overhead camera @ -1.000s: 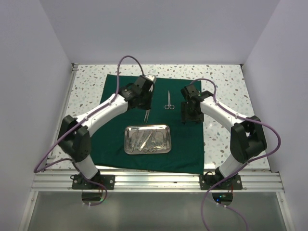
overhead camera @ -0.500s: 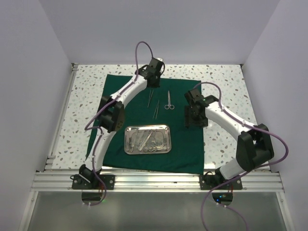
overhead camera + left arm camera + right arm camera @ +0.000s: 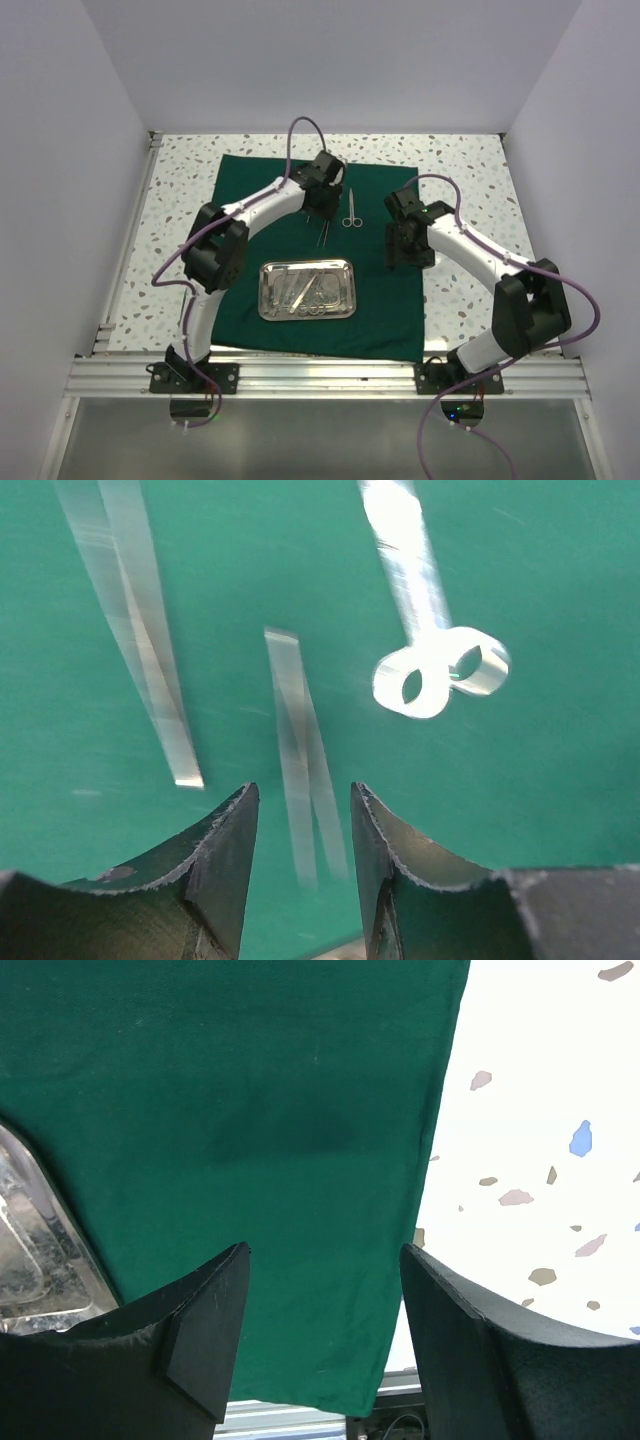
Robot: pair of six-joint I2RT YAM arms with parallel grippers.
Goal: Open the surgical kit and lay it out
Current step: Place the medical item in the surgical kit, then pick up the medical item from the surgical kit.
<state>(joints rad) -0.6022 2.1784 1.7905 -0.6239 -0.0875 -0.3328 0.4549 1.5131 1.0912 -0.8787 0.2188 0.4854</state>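
Note:
The dark green cloth (image 3: pixel 240 200) lies spread on the table. On it, the steel tray (image 3: pixel 306 290) holds several silver instruments. Beyond the tray lie scissors (image 3: pixel 350 210) and tweezers (image 3: pixel 323 235). My left gripper (image 3: pixel 322 210) hovers over them, open. In the left wrist view, one pair of tweezers (image 3: pixel 300 740) lies on the cloth between my open left gripper's (image 3: pixel 300 800) fingers, apart from both. A second pair (image 3: pixel 140 650) lies to the left, and the scissors' ring handles (image 3: pixel 440 670) lie to the right. My right gripper (image 3: pixel 325 1260) stands open and empty over the cloth's right edge (image 3: pixel 430 1160).
The speckled tabletop (image 3: pixel 470 190) shows on both sides of the cloth. A corner of the tray (image 3: pixel 40 1260) sits left of the right gripper. The metal rail (image 3: pixel 320 375) runs along the near edge, and white walls close in the sides and back.
The left arm swung out to the cloth's far end, then came back over the tweezers and scissors. Its jaws have opened. The right gripper shifted slightly.

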